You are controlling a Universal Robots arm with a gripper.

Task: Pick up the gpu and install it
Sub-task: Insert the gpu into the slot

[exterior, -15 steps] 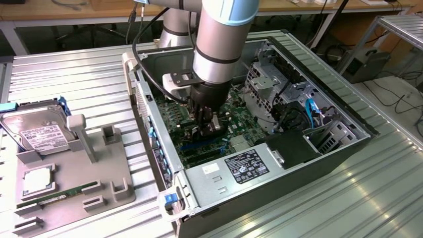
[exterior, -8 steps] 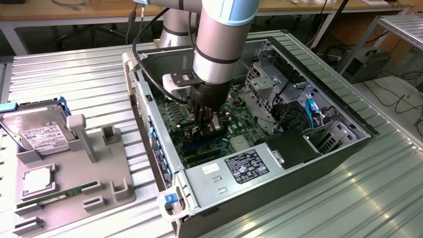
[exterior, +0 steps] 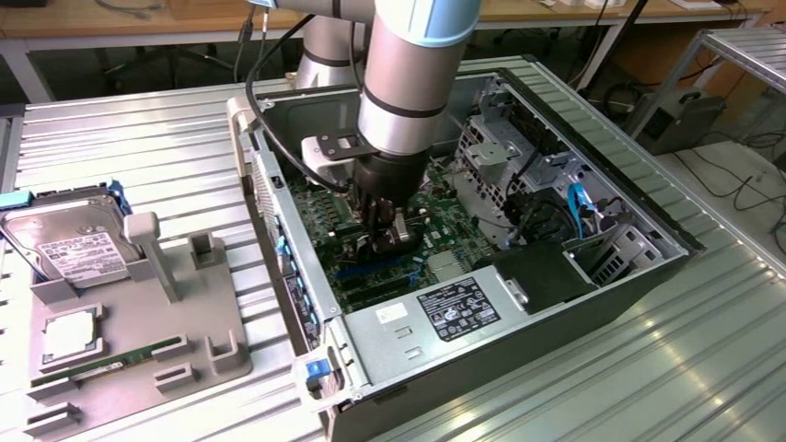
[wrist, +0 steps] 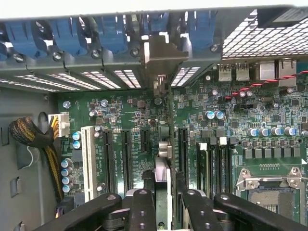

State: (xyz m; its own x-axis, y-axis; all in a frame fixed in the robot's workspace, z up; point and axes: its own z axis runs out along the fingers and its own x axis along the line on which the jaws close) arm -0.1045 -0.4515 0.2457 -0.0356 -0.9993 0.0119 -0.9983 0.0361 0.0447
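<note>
Closest in, the two black jointed fingers of the claw are clamped on the gpu, a slim black expansion card seen edge-on here, running away from the claw to its pale metal bracket at the far rear wall of the case, under the row of blue plastic slot latches. So the picking up looks done: the card is off its stand and down inside the open black and grey computer case, which lies on its side on the ribbed metal desk. From where I stand the claw is sunk low over the green motherboard, with the card lined up along the black expansion slots and its bracket meeting the rear slot openings. Whether the card's edge is pressed fully home I cannot tell; the grip is not yet let go, so I'd judge the install as under way, not finished. On the exterior view's left, just beside the case, the grey moulded parts tray holds the silver labelled hard drive and the thin green RAM stick, well apart from the claw.
</note>
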